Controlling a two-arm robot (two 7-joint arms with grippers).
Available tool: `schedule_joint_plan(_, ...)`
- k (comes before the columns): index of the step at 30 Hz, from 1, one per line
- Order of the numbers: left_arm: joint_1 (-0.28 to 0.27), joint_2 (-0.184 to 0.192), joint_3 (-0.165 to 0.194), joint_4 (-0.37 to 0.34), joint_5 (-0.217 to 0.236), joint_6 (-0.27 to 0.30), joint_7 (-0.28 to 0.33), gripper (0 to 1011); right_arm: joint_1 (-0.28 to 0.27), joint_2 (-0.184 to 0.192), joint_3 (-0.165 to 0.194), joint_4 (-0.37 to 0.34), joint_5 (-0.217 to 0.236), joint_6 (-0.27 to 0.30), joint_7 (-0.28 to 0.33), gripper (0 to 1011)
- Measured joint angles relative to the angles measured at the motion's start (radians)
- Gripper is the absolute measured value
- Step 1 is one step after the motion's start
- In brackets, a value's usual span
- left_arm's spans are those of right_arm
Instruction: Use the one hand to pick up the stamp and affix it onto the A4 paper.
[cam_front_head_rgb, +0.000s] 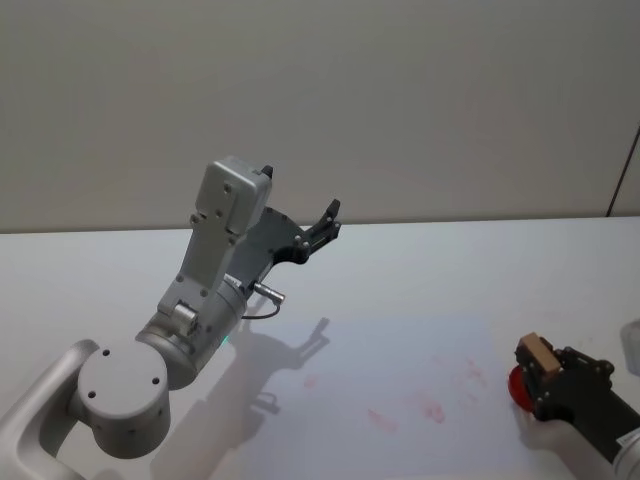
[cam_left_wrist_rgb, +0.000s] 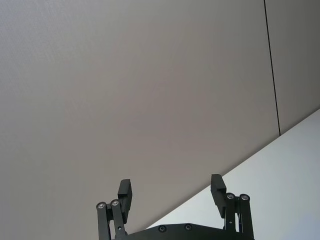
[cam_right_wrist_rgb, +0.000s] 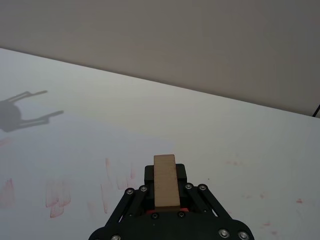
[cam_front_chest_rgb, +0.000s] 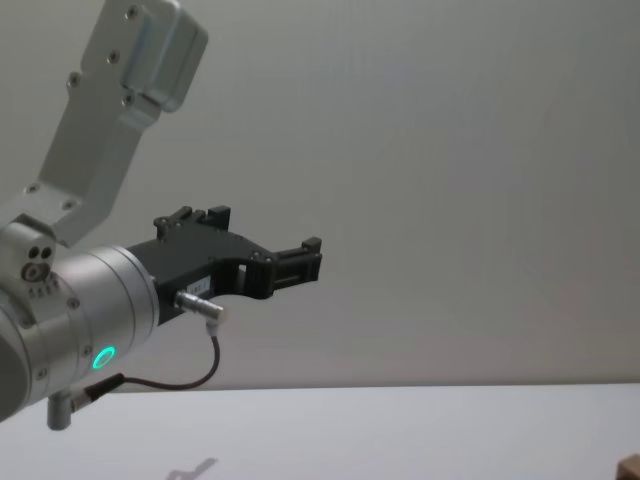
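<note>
My right gripper (cam_front_head_rgb: 537, 362) is at the lower right of the head view, shut on the stamp (cam_front_head_rgb: 538, 353), a small wood-coloured block standing up between the fingers. In the right wrist view the stamp (cam_right_wrist_rgb: 165, 181) sits clamped in the right gripper (cam_right_wrist_rgb: 165, 192). It is held just past the right edge of the A4 paper (cam_front_head_rgb: 400, 350), a pale sheet lying flat on the table and marked with several red smudges (cam_front_head_rgb: 430, 408). The same paper (cam_right_wrist_rgb: 85, 160) spreads out ahead of the wrist camera. My left gripper (cam_front_head_rgb: 325, 222) is raised high at the left, open, holding nothing.
A round red ink pad (cam_front_head_rgb: 514, 385) lies on the table right below the held stamp. The white table (cam_front_head_rgb: 520, 260) runs back to a plain grey wall. The raised left arm (cam_front_chest_rgb: 110, 280) looms large at the left of the chest view.
</note>
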Motion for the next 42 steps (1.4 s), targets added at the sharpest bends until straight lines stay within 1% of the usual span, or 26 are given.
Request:
schedule_joint_plan(12,0.000,0.000,0.000,0.000,0.000,0.000,0.000,1001,-0.009,0.008,0.001,0.022,-0.016,-0.005,0.016,220)
schedule_joint_plan(24,0.000,0.000,0.000,0.000,0.000,0.000,0.000,1001,0.011,0.000,-0.003,0.066,-0.038,-0.013,0.022,220)
schedule_joint_plan(38,0.000,0.000,0.000,0.000,0.000,0.000,0.000,1001,0.021,-0.005,-0.006,0.088,-0.054,-0.020,0.024,220)
schedule_joint_plan(42,0.000,0.000,0.000,0.000,0.000,0.000,0.000,1001,0.021,-0.006,-0.007,0.090,-0.057,-0.023,0.025,252)
